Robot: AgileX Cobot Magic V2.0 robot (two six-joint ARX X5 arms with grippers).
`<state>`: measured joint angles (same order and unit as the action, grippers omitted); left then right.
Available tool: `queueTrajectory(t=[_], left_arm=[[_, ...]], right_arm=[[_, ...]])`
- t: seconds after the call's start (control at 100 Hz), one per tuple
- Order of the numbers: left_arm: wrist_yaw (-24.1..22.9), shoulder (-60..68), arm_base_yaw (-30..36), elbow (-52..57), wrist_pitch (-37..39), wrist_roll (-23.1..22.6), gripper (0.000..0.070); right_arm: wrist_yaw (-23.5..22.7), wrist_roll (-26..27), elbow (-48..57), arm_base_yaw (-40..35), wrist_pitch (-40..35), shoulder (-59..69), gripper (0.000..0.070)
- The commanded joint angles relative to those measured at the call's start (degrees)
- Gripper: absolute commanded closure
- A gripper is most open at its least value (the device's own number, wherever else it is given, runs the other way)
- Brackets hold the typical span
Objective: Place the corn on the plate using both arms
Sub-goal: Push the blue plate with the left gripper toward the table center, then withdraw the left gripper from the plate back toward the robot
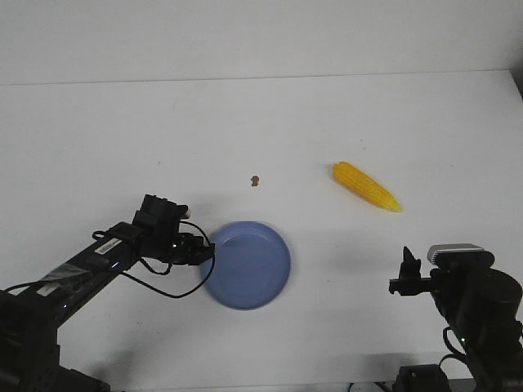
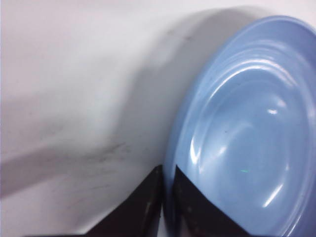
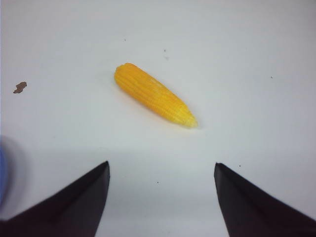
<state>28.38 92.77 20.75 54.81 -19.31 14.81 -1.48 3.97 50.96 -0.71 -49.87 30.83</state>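
The periwinkle-blue plate (image 1: 248, 264) lies on the white table, front centre. My left gripper (image 1: 206, 248) is shut on the plate's left rim; in the left wrist view the two black fingers pinch the rim (image 2: 170, 168) of the plate (image 2: 247, 128). The yellow corn (image 1: 365, 186) lies on the table to the right and behind the plate, its point toward the right. My right gripper (image 1: 406, 269) is open and empty at the front right, well short of the corn. In the right wrist view the corn (image 3: 155, 95) lies ahead of the spread fingers (image 3: 161, 170).
A small brown speck (image 1: 255, 180) lies on the table behind the plate; it also shows in the right wrist view (image 3: 19, 87). The table's far edge (image 1: 261, 77) meets a white wall.
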Motion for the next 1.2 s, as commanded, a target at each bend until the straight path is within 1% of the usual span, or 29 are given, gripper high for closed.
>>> queueTrajectory(t=[0.0, 0.04, 0.1, 0.23, 0.35, 0.45, 0.55, 0.61, 0.65, 0.69, 0.88, 0.94, 1.0, 1.1, 1.19], left_arm=[[-0.26, 2.27, 0.33, 0.44, -0.24, 0.44, 0.0670], [-0.26, 2.73, 0.33, 0.44, -0.28, 0.46, 0.0659], [-0.26, 2.84, 0.33, 0.44, -0.42, 0.46, 0.0615], [-0.28, 2.84, 0.31, 0.46, -0.50, 0.57, 0.0466], [-0.26, 2.84, 0.33, 0.46, -0.59, 0.74, 0.0366], [-0.26, 2.84, 0.31, 0.44, -0.81, 0.72, 0.0226], [-0.26, 2.82, 0.31, 0.46, -0.79, 0.68, 0.0111], [-0.26, 2.73, 0.15, 0.46, -0.79, 0.59, 0.0069], [-0.26, 2.60, 0.00, 0.48, -0.98, 0.00, 0.0053], [-0.28, 2.25, -0.35, 0.48, -1.40, -0.68, 0.0024], [-0.66, -2.12, -3.39, 0.52, -1.57, -2.40, 0.0019], [-2.01, -4.42, -4.72, 0.52, -1.73, -3.02, 0.0020], [-3.54, -6.88, -6.08, 0.52, -2.10, -4.55, 0.0021], [-8.26, -11.45, -7.96, 0.52, -3.82, -8.79, 0.0021], [-15.80, -16.15, -9.35, 0.50, -6.49, -12.83, 0.0021]], right_arm=[[0.02, 0.76, 1.11, -0.07, 0.52, 0.37, 0.0252], [0.02, 0.76, 1.11, -0.07, 0.52, 0.37, 0.0252], [0.02, 0.76, 1.11, -0.07, 0.52, 0.37, 0.0252], [0.02, 0.76, 1.11, -0.07, 0.52, 0.37, 0.0252], [0.02, 0.76, 1.11, -0.07, 0.52, 0.37, 0.0252], [0.02, 0.76, 1.11, -0.07, 0.52, 0.37, 0.0252], [0.02, 0.76, 1.11, -0.07, 0.52, 0.37, 0.0252], [0.02, 0.76, 1.11, -0.07, 0.52, 0.37, 0.0252], [0.02, 0.76, 1.11, -0.07, 0.52, 0.37, 0.0252], [0.02, 0.74, 1.11, -0.07, 0.52, 0.37, 0.0252], [0.02, 0.74, 1.11, -0.07, 0.57, 0.37, 0.0252], [0.02, 0.74, 1.11, -0.07, 0.57, 0.37, 0.0252], [0.02, 0.74, 1.11, -0.07, 0.57, 0.37, 0.0252], [0.02, 0.76, 1.11, -0.07, 0.57, 0.37, 0.0252], [0.02, 0.74, 1.11, -0.07, 0.59, 0.37, 0.0252]])
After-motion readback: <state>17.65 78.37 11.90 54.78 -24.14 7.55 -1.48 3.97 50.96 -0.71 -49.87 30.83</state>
